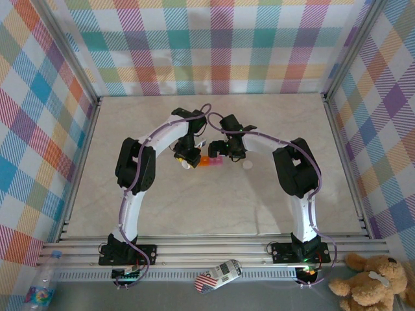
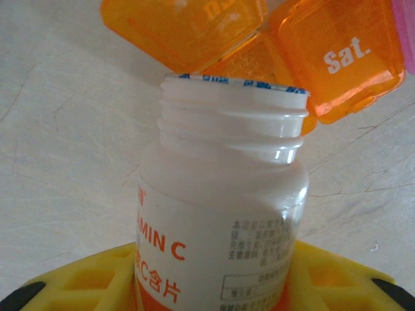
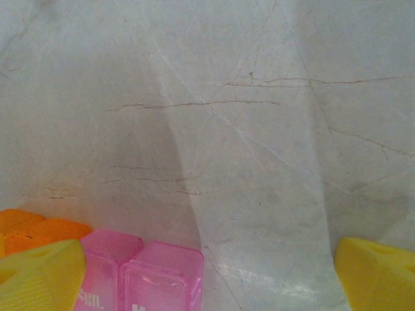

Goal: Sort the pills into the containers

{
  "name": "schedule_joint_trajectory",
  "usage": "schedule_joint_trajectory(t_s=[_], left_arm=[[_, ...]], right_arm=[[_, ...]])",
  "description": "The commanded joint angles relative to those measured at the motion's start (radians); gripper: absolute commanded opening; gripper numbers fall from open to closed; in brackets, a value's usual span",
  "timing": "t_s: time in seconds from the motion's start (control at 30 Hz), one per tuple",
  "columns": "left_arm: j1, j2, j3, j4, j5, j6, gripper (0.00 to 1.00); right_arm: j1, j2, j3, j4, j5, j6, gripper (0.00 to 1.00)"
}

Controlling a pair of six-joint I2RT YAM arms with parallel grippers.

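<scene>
Orange and pink plastic, the containers [image 1: 209, 161] lie on the surface [image 1: 214, 207] between the arms. Their long axis runs left to right, orange end toward the left arm. The left end effector [image 2: 214, 288] is clenched on an uncapped vitamin bottle [image 2: 224, 194], whose mouth points at the orange "Sat." box [image 2: 337, 58]. The right end effector [image 3: 207, 275] is spread wide, grasping nothing (pink boxes sit beside one finger). Pills could rush out and overshoot the tiny box, or the bottle could nudge the unheld strip.
</scene>
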Motion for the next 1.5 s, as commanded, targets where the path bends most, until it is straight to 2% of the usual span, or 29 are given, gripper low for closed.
schedule_joint_trajectory(t_s=[0.0, 0.67, 1.47], left_arm=[[-0.008, 0.009, 0.031, -0.054, -0.015, 0.019, 0.00], [-0.034, 0.083, 0.174, -0.204, -0.049, 0.013, 0.00], [-0.035, 0.131, 0.217, -0.232, -0.060, 0.011, 0.00]], right_arm=[[-0.004, 0.036, 0.031, 0.008, -0.023, -0.003, 0.98], [-0.011, 0.048, 0.033, 0.020, -0.047, 0.000, 0.98], [-0.012, 0.050, 0.034, 0.021, -0.060, 0.010, 0.98]])
